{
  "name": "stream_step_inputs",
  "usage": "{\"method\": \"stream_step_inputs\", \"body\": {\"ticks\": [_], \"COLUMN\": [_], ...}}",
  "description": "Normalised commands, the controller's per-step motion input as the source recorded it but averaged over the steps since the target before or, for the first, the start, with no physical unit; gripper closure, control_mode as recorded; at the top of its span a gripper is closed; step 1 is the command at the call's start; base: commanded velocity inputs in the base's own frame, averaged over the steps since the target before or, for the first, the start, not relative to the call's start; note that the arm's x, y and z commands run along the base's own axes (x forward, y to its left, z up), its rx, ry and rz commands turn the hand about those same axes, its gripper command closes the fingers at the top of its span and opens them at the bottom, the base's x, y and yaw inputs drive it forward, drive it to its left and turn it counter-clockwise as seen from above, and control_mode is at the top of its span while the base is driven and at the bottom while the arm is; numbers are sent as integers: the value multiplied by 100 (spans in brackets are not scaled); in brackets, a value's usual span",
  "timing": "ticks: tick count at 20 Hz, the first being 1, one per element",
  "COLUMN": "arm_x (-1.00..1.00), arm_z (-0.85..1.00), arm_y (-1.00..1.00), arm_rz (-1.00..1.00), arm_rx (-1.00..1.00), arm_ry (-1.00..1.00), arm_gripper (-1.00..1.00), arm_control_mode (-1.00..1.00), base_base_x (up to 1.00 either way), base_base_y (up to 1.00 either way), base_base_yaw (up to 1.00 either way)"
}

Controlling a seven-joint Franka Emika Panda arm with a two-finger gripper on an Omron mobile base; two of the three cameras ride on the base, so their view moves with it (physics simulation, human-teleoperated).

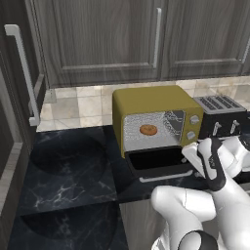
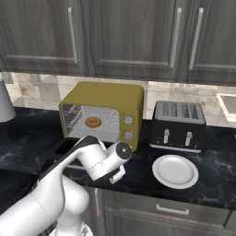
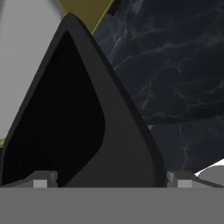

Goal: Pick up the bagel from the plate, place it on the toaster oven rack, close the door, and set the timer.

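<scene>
The bagel [image 1: 148, 130] is already laid on the rack [image 1: 146, 139] inside the toaster oven [image 1: 151, 100]; the gripper [image 3: 109, 181], spread wide and empty, is held at the lowered door [image 1: 158, 161] (presumably to close it)

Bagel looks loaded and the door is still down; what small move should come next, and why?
Probably ease the open gripper under the door and swing it up: the bagel already lies on the rack, and the plate is bare.
</scene>
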Motion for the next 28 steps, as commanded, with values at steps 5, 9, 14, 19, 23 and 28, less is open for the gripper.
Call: {"method": "stream_step_inputs", "body": {"ticks": [5, 9, 14, 19, 23, 28], "arm_x": [21, 28, 33, 47, 47, 47], "arm_z": [0, 12, 28, 40, 39, 33], "arm_y": [0, 4, 12, 13, 13, 13], "arm_rz": [0, 0, 0, 0, 0, 0], "arm_rx": [4, 6, 6, 5, 4, 5], "arm_ry": [-4, -11, -15, -14, -12, -12], "arm_gripper": [-100, -100, -100, -100, -100, -100], "arm_control_mode": [-100, -100, -100, -100, -100, -100], "base_base_x": [0, 0, 0, 0, 0, 0], "base_base_y": [0, 0, 0, 0, 0, 0], "base_base_yaw": [0, 0, 0, 0, 0, 0]}}
